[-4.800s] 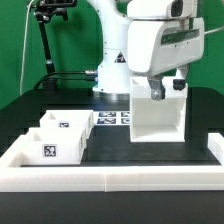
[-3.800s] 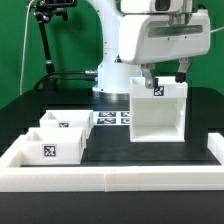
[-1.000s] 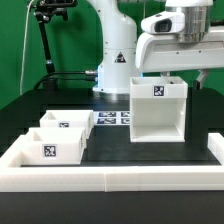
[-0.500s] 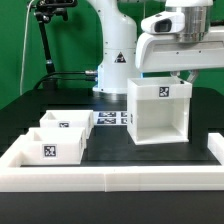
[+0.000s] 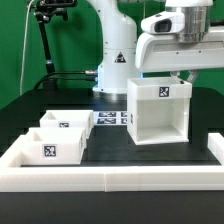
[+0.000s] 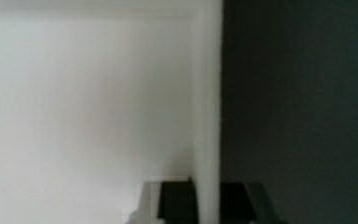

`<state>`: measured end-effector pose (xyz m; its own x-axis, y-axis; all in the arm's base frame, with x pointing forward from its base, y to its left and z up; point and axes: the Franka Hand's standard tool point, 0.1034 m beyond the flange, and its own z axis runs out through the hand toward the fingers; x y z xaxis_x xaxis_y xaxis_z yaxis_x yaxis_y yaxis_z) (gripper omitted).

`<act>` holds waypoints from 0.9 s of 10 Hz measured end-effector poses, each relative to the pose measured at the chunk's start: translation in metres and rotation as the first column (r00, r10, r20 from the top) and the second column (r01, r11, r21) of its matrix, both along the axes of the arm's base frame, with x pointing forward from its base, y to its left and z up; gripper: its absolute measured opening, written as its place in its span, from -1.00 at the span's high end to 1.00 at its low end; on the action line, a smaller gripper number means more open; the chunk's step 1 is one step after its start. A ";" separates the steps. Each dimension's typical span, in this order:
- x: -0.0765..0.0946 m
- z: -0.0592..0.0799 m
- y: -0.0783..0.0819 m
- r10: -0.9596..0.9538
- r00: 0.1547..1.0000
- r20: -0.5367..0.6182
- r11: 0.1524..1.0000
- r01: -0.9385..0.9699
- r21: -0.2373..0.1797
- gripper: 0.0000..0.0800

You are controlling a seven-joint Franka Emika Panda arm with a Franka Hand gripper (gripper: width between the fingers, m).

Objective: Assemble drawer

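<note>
End effector point(image 6: 208, 200) points straight down, pinching the drawer box point(image 5: 160, 115) by its wall.

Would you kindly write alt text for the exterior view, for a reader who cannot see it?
A tall white box, open toward the camera and tagged on its top front, stands on a black table at the exterior view's right, with the gripper of the robot arm at its right wall's top. Two white trays sit at the left, a marker board behind.
</note>
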<state>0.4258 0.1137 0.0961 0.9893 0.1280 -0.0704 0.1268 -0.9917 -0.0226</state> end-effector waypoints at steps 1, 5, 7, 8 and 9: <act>0.000 0.000 0.000 -0.001 1.000 0.000 1.000 0.001 0.000 0.90; 0.050 0.001 -0.005 -0.012 0.999 0.037 1.000 0.012 0.016 0.90; 0.078 0.002 -0.013 0.006 0.998 0.067 1.000 -0.008 0.025 0.90; 0.082 0.001 -0.014 0.011 0.997 0.076 1.000 -0.013 0.027 0.90; 0.081 0.001 -0.012 0.014 0.997 0.075 1.000 -0.016 0.027 0.90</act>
